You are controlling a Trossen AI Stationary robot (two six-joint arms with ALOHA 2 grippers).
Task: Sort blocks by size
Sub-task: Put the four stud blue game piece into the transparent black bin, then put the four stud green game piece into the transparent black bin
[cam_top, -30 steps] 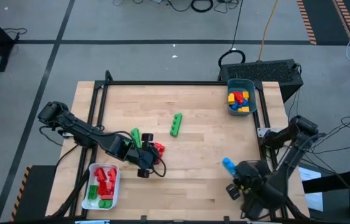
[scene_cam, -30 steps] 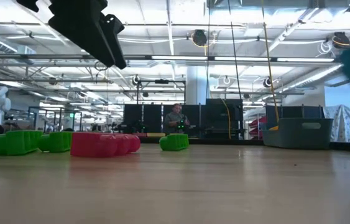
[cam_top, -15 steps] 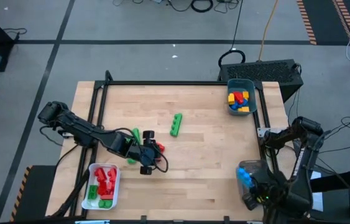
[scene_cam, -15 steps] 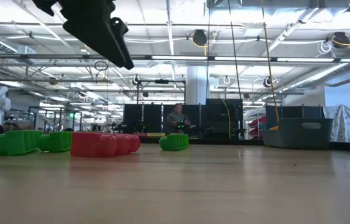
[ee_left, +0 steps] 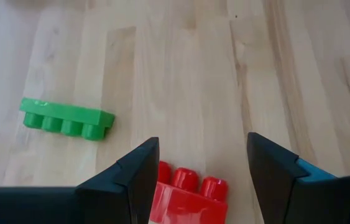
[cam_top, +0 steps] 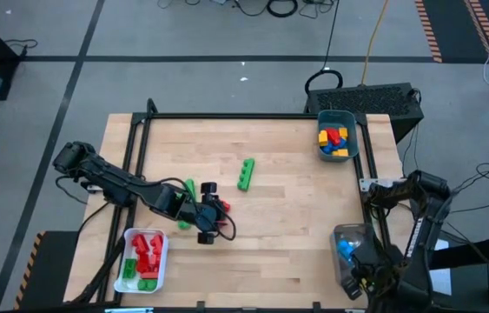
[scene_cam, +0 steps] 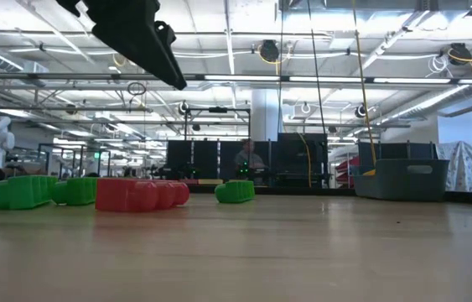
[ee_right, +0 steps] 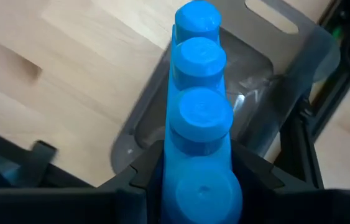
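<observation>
The right gripper [ee_right: 196, 180], fingers clamped on a long blue block [ee_right: 201, 118], has swung from the tabletop [cam_top: 279, 217] to above the clear bin [cam_top: 348, 239], seemingly ready to drop it. The left gripper [ee_left: 199, 168] hovers, fingers spread, over a red block [ee_left: 187, 193].

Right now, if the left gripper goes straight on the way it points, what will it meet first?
Probably the red block, lying just ahead between the open left gripper fingers. The green bar lies off to one side.
</observation>
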